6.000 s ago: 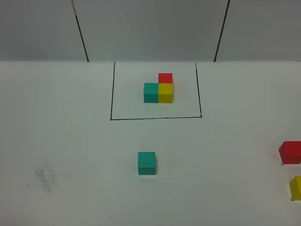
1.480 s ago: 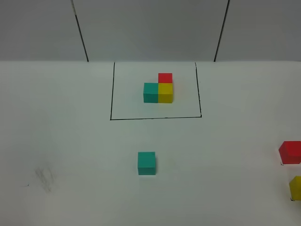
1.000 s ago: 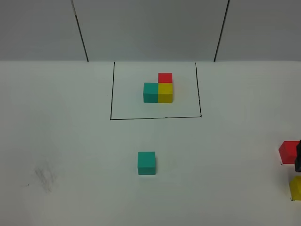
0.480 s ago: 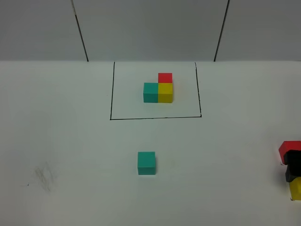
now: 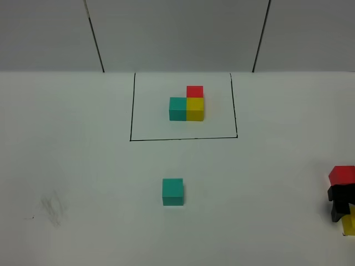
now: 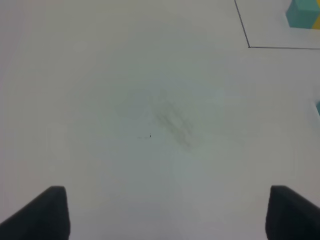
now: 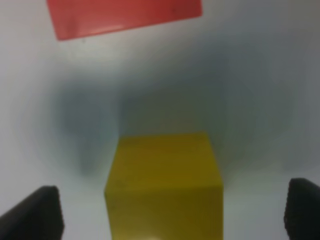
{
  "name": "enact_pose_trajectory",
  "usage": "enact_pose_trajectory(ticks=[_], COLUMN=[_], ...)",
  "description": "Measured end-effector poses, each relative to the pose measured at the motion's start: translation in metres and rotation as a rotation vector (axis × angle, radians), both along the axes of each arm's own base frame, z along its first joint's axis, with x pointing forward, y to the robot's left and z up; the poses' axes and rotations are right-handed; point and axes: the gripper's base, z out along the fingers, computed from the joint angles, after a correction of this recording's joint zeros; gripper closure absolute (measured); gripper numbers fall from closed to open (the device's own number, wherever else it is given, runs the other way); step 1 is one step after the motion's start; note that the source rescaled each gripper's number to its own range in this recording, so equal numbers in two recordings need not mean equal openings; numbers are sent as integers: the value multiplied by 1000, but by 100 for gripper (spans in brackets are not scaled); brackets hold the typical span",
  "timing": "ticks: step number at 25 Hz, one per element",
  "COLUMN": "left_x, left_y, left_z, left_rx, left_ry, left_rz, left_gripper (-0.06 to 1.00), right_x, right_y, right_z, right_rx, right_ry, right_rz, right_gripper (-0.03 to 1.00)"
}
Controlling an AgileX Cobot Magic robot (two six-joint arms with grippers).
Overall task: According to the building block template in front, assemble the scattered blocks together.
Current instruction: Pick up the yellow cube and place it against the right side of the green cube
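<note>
Where the white table (image 5: 83, 166) comes nearest the high camera, a loose yellow cube (image 5: 350, 223) is seen at the right edge of the view, far to the right of the loose teal cube (image 5: 173, 192) and a little nearer than it. The right gripper (image 7: 167, 212) is lowered over this yellow cube. In the right wrist view its two dark fingertips are spread wide, one on each side of the cube, with bare table showing between each tip and the cube, so nothing is gripped.

Just beyond the gripper a loose red cube (image 5: 343, 174) is found, also far right of the teal cube and slightly farther back than it. The red and yellow cubes are kept apart by a gap.

The teal cube itself is set alone and flat on the table near the middle of the view.

Well to the left of the teal cube, and slightly nearer, a faint grey smudge (image 5: 54, 209) is marked on the table. The left gripper (image 6: 165, 212) is shown only by its wrist camera. Its fingertips are held wide apart above bare table on the near side of that smudge, and nothing is held.

Beyond the teal cube, a thin black outline (image 5: 183, 138) is drawn on the table. Inside it the template (image 5: 187, 105) is placed: a teal cube and a yellow cube touching side by side, with a red cube at the yellow one's far side.

Farthest back, a pale wall (image 5: 177, 33) with two dark seams is seen.
</note>
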Motion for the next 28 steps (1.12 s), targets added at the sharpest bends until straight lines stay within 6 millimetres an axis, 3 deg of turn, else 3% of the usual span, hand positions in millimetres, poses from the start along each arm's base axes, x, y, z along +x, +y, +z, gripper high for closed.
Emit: enact_pose_trajectory(ticks=[4,7,9,13,14,21,24,28], left_x=[0,0,0,0,0,0,0,0], left_y=[0,0,0,0,0,0,0,0], left_z=[0,0,0,0,0,0,0,0], left_rx=[0,0,0,0,0,0,-1,-1], left_ry=[0,0,0,0,0,0,0,0], left_rz=[0,0,0,0,0,0,0,0], left_gripper=[-1,-1,-1,-1,-1,-1,-1,-1], right_x=[1,1,1,-1,-1,-6,-5,-12], right_y=[0,0,0,0,0,0,-1,-1], right_z=[-2,-2,-2,-2,-2,0,19,76], right_rx=[0,0,1,2,2,-3,-12,-13], right_ry=[2,1,3,20,23,93,109,-9], right_rz=[0,0,-2,-2,-2,22,89,131], right_gripper=[14,21,32,67,71,71,71,71])
